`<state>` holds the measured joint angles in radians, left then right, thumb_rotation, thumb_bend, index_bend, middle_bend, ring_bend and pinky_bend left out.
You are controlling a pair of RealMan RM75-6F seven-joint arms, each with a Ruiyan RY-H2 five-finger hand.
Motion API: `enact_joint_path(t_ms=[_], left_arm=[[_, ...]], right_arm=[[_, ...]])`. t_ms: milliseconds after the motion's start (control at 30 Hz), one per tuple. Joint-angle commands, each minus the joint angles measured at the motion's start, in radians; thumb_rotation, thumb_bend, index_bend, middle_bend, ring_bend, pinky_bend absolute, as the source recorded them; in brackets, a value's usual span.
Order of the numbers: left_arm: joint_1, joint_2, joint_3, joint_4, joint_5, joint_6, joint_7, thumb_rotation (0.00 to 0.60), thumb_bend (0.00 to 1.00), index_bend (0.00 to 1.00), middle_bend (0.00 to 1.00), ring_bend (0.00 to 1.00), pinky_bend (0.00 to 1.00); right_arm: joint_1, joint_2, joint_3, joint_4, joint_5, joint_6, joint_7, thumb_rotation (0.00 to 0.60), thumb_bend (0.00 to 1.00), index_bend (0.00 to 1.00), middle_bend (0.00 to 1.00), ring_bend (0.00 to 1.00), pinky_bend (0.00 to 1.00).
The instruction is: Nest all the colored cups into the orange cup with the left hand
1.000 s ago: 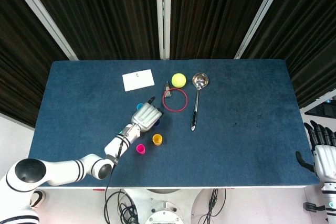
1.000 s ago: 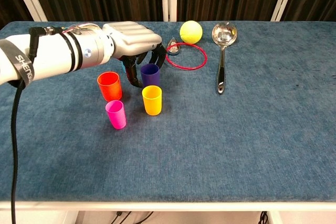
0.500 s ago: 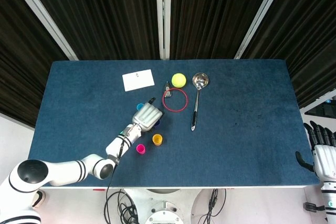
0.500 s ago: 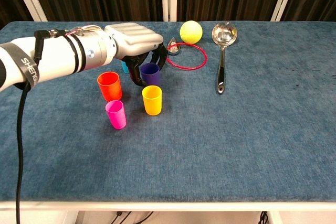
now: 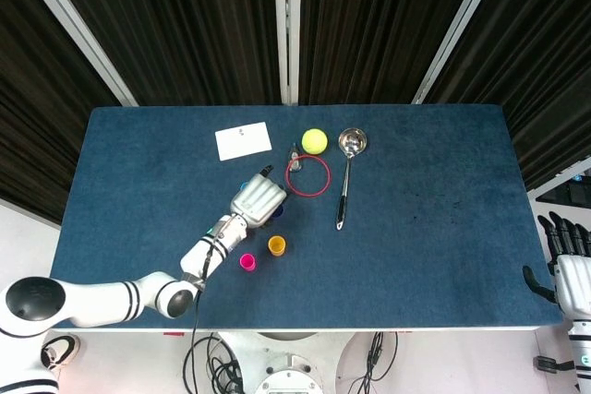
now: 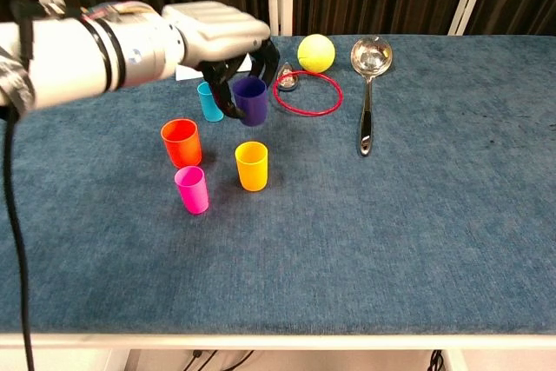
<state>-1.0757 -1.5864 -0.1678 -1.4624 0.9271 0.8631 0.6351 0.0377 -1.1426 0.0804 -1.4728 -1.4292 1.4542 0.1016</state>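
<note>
Chest view showed the small purple plastic cup [image 6: 250, 99] now clear of the table, raised since half a second earlier, when it stood on the cloth with the fingers closing round it. The left robot hand [image 6: 228, 41] was clamped on it from above, dark fingers [image 6: 268, 62] down its sides, the cup upright with its mouth up. The lift had uncovered the small cyan plastic cup [image 6: 208, 101], standing just beside it on the far side. Nearer the camera, the orange plastic cup [image 6: 252, 165] stood untouched and apparently empty, with the red plastic cup [image 6: 182, 142] to its left and the pink plastic cup [image 6: 192, 188] nearest the front edge. So I judged that the first nesting was under way: the grasp had taken, and the carry toward the orange cup and the lowering into it remained.

Head view had the right robot hand [image 5: 571, 269] idle past the blue cloth-covered table's [image 5: 434, 256] right edge, fingers apart, holding nothing.
</note>
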Motion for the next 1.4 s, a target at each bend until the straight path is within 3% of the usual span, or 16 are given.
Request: enact_joint_path(t_ms=[33, 300, 467, 933, 1067, 1233, 1400], left_arm=[[0.024, 0.122, -0.007, -0.167, -0.077, 0.071, 0.076, 0.6, 0.26, 0.5, 0.51, 0.57, 0.16], [0.048, 0.212, 0.07, -0.302, -0.19, 0.146, 0.199, 0.6, 0.26, 0.5, 0.51, 0.57, 0.16], [0.05, 0.226, 0.084, -0.347, -0.235, 0.151, 0.206, 0.6, 0.27, 0.5, 0.51, 0.57, 0.16], [0.04, 0.187, 0.099, -0.307, -0.256, 0.125, 0.168, 0.6, 0.27, 0.48, 0.49, 0.56, 0.16], [0.036, 0.182, 0.103, -0.295, -0.265, 0.118, 0.164, 0.6, 0.26, 0.42, 0.47, 0.52, 0.16], [0.026, 0.188, 0.105, -0.304, -0.298, 0.108, 0.163, 0.6, 0.23, 0.28, 0.4, 0.46, 0.18], [0.022, 0.196, 0.109, -0.319, -0.282, 0.124, 0.165, 0.6, 0.22, 0.27, 0.35, 0.43, 0.17]], right_arm=[[0.0, 0.002, 0.001, -0.002, 0.001, 0.0, 0.0, 0.6, 0.3, 0.0, 0.0, 0.0, 0.0], [0.005, -0.005, -0.007, -0.011, -0.013, -0.006, -0.019, 0.6, 0.3, 0.0, 0.0, 0.0, 0.0], [0.005, -0.008, -0.011, -0.018, -0.015, -0.007, -0.032, 0.6, 0.3, 0.0, 0.0, 0.0, 0.0], [0.006, -0.009, -0.012, -0.018, -0.008, -0.013, -0.036, 0.6, 0.3, 0.0, 0.0, 0.0, 0.0], [0.006, -0.009, -0.01, -0.013, -0.004, -0.016, -0.031, 0.6, 0.3, 0.0, 0.0, 0.0, 0.0], [0.007, -0.01, -0.011, -0.01, -0.005, -0.018, -0.028, 0.6, 0.3, 0.0, 0.0, 0.0, 0.0], [0.007, -0.01, -0.011, -0.01, -0.005, -0.017, -0.029, 0.6, 0.3, 0.0, 0.0, 0.0, 0.0]])
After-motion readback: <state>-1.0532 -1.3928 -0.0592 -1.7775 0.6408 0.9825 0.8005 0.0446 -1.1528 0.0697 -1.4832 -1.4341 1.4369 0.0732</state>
